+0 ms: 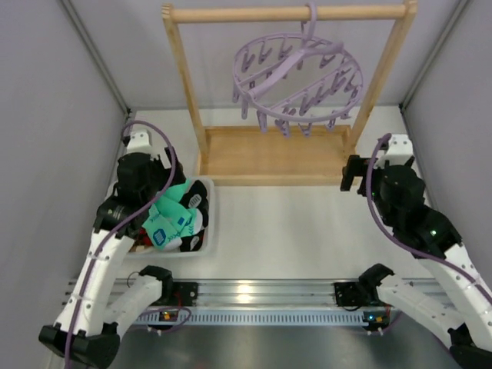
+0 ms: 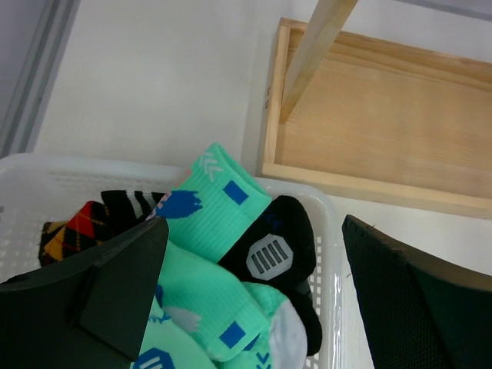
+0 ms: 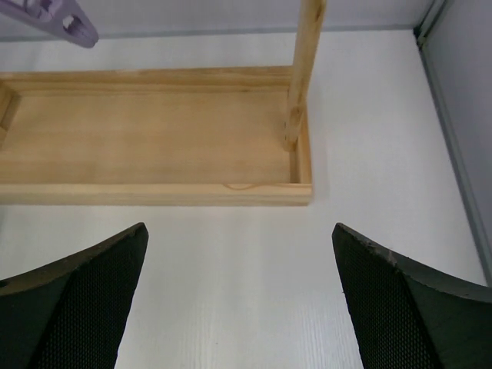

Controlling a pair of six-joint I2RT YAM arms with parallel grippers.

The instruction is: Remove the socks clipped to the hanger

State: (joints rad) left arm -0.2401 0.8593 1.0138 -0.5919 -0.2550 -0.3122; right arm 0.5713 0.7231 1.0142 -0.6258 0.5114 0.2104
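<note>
- Bare table lies between the basket and the right arm; a gripper can pass there.
- The rack posts stand on both sides of the hanger; the front between them is open.
- Its pegs hang over the base tray, with a gap under them.
- Socks fill the basket.

The top camera looks down from above and behind the arms, taking in the whole table, rack and basket. The left wrist camera hangs close over the basket, facing the rack's tray. The right wrist camera, also close, shares that tray.
</note>
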